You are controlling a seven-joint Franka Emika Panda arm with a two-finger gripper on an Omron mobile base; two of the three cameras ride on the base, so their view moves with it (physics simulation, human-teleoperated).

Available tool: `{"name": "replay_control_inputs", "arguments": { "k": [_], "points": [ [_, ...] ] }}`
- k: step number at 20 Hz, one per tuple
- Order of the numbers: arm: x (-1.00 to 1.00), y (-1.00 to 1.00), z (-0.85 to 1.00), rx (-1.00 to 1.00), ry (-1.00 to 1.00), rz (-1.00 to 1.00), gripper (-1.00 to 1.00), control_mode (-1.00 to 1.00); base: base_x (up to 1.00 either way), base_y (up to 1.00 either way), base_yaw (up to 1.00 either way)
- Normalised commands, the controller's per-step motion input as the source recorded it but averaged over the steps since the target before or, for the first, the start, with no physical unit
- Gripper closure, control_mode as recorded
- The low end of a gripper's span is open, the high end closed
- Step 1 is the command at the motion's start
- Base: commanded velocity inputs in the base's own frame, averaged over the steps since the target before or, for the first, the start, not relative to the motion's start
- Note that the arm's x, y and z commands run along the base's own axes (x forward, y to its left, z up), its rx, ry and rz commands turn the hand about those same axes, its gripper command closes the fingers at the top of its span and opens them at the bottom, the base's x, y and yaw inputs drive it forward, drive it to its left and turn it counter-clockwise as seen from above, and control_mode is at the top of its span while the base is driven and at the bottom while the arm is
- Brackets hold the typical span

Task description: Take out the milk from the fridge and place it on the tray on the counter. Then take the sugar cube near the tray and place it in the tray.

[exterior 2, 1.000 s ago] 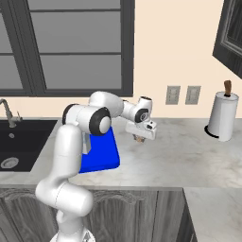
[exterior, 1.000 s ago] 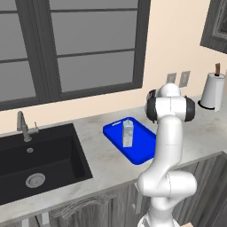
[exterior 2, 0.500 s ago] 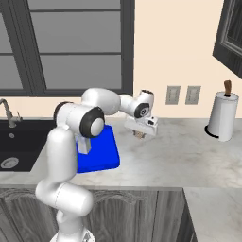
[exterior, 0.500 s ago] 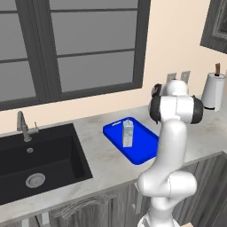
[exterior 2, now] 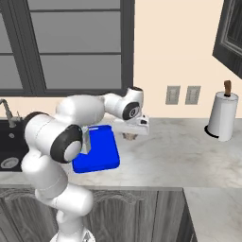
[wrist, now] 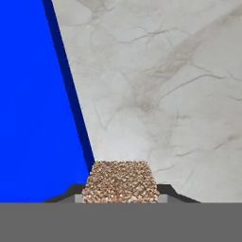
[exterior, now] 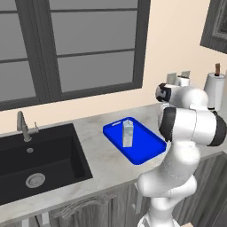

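The milk [exterior: 127, 133] stands upright in the blue tray [exterior: 144, 151] on the marbled counter [exterior 2: 179, 151]. In the right base view the milk [exterior 2: 86, 142] is partly hidden behind my arm. My gripper [exterior 2: 130, 135] hangs just above the counter by the tray's [exterior 2: 101, 152] right edge. It is shut on the tan speckled sugar cube [exterior 2: 130, 137]. In the hand view the sugar cube [wrist: 120, 182] sits between the fingertips [wrist: 71, 191], over the line where the tray [wrist: 38, 118] meets bare counter [wrist: 165, 94]. The fridge is out of view.
A black sink [exterior: 35, 159] with a faucet [exterior: 22, 126] lies left of the tray. A white paper-towel roll [exterior 2: 221, 116] stands at the back right, near two wall outlets [exterior 2: 182, 94]. Windows run behind the counter.
The hand has moved a little left toward the tray with the sugar cube still gripped. The milk and tray have not moved.
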Motion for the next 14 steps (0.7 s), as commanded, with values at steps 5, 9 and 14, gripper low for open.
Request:
{"name": "replay_control_inputs", "arguments": {
  "k": [5,9,14],
  "points": [
    [-1.00,0.48,0.29,-0.02,-0.14,0.35,1.00,-1.00,0.00,0.00,0.00],
    [-0.71,0.54,0.16,0.00,-0.11,0.43,1.00,-1.00,0.00,0.00,0.00],
    [-0.07,0.30,0.03,0.00,-0.01,0.53,1.00,-1.00,0.00,0.00,0.00]
  ]
}}
